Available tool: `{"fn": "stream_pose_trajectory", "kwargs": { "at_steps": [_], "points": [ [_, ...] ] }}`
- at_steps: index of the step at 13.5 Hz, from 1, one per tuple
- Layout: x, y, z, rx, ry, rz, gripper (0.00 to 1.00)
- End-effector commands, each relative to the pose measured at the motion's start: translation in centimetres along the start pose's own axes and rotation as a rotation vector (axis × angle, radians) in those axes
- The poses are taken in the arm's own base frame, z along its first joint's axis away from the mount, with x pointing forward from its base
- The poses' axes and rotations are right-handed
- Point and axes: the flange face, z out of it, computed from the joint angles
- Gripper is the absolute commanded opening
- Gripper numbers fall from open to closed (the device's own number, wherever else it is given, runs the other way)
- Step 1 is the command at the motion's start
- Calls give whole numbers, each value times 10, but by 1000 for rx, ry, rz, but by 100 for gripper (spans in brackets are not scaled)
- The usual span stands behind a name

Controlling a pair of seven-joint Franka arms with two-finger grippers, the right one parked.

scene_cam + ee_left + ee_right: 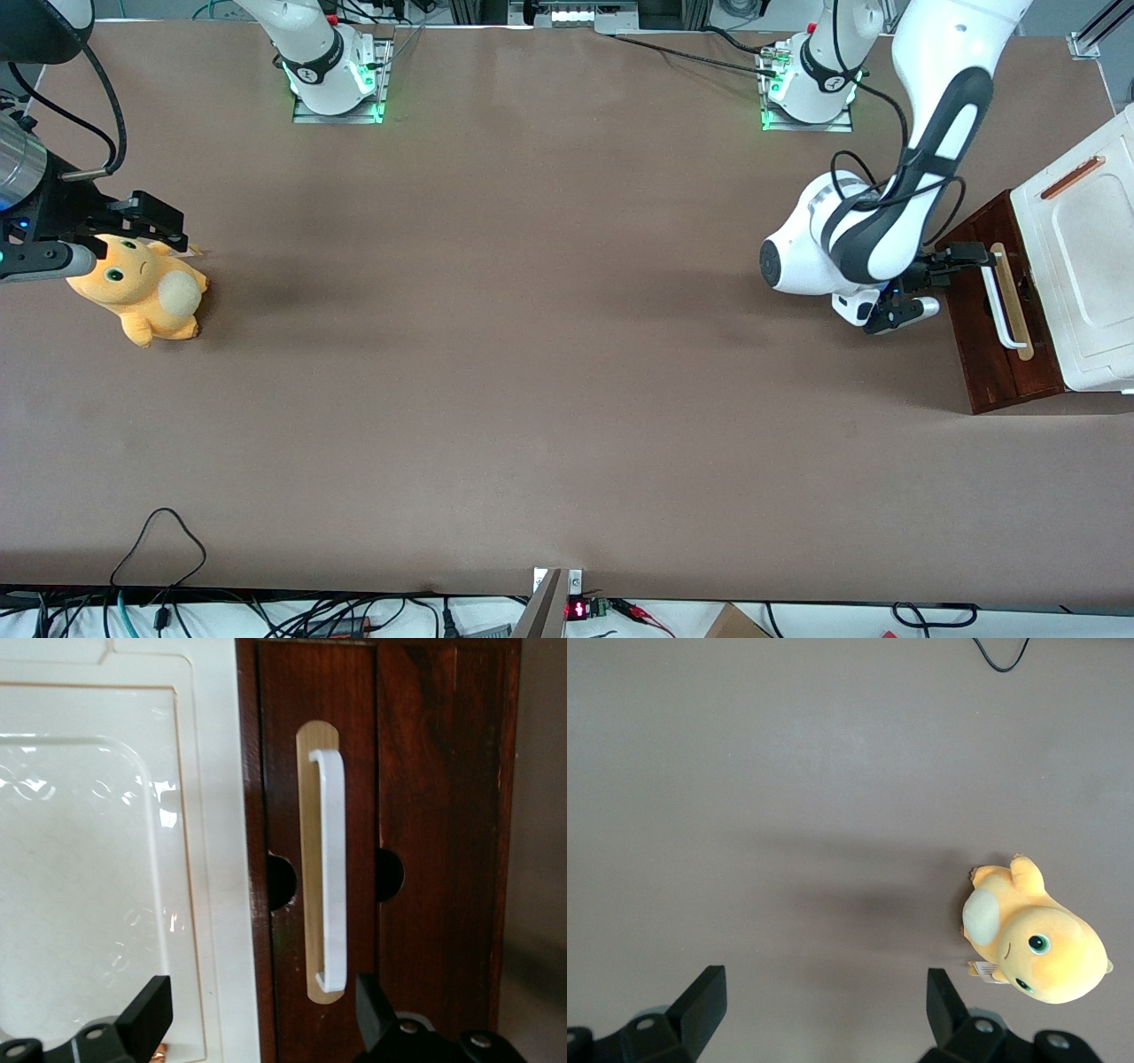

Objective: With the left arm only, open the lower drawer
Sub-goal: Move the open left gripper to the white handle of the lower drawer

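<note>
Taking the white loop handle (330, 870) as the landmark: nearest the wrist camera, the left arm's gripper (266, 1014) hovers just short of the handle's near end, its jaws spread wide and holding nothing, one finger over the white moulded lid (106, 859) and the other over the dark wood. The handle sits on a pale wood strip (306, 859) on the lower drawer (425, 815), whose reddish-brown front looks flush and closed (the drawer unit stands at the working arm's end of the table). I judge this the approach step: the next move calls for bringing the fingers around the handle, closing, then pulling straight out from the drawer's front. By count: one handle, two drawer fronts showing, one lid, two round notches (280, 882) flanking the handle, and well apart toward the parked arm's end, one yellow plush toy (142, 288).
</note>
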Motion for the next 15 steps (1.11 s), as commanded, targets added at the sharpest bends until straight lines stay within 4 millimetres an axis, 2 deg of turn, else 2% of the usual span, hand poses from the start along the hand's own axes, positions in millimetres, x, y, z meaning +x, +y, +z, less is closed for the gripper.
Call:
{"fn": "stream_pose_trajectory", "kwargs": {
  "at_steps": [1,5,9,13,15],
  "points": [
    [-4,28,9,70,29,-15,91],
    [9,32,27,111,67,-27,86],
    [9,48,45,159,76,-33,78],
    [16,54,55,173,94,-32,77],
    [18,57,63,183,104,-30,73]
  ]
}}
